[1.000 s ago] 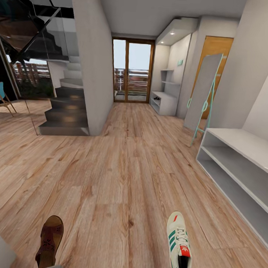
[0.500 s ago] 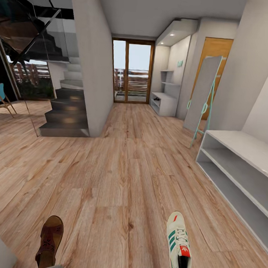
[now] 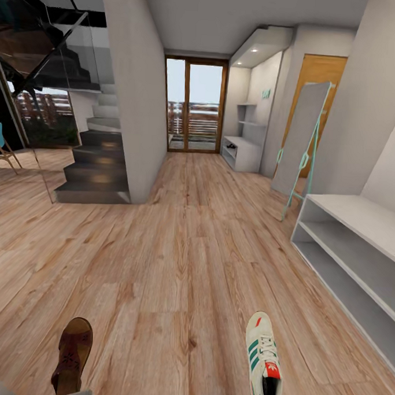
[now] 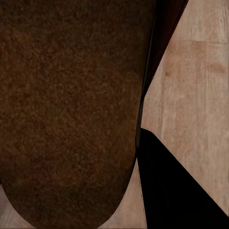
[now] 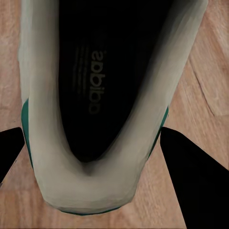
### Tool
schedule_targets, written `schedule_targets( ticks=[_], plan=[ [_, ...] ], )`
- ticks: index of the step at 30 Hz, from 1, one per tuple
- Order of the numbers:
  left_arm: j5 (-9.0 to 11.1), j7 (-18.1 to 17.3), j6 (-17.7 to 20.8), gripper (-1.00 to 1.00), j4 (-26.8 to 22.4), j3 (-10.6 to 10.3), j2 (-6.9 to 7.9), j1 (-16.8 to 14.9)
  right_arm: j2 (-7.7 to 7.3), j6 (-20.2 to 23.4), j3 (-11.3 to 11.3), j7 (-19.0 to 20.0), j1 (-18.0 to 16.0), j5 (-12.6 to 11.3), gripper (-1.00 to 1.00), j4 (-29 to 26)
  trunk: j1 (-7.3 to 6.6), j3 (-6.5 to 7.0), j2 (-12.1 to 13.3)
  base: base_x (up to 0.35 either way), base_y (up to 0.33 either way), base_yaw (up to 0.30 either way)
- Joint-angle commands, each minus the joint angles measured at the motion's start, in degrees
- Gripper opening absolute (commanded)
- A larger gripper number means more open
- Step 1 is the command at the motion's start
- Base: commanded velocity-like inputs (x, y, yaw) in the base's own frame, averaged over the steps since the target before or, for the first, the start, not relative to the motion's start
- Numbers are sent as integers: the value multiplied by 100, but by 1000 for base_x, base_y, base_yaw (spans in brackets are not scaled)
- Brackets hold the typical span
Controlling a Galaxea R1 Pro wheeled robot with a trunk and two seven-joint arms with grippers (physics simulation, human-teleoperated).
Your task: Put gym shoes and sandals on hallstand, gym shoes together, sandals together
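left claw (image 4: 143,157) holds brown flat sandal (image 3: 72,356) | right claw (image 5: 90,157) straddles heel of white green-striped trainer (image 3: 263,357) | your pale grey hallstand (image 3: 241,150) lies ahead on the right, far down corridor

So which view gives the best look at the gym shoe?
The head view: the gym shoe shows nearly whole, with green stripes, laces and red tongue patch. The right wrist view shows only its heel and dark insole close up. The left wrist view shows a brown sandal instead.
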Motion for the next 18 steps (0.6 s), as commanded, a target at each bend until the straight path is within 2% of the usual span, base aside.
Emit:
schedule_targets(
  ticks=[1,18],
  plan=[
    [-79,5,-21,-100,5,46,-3,-6,3,-15,-42,-22,-2,61,-100,4,2,-5,-2,334,0,0],
    [-84,5,-21,-100,10,46,6,-6,3,-15,-42,-22,0,61,-100,4,2,-5,-2,338,0,0]
  ],
)
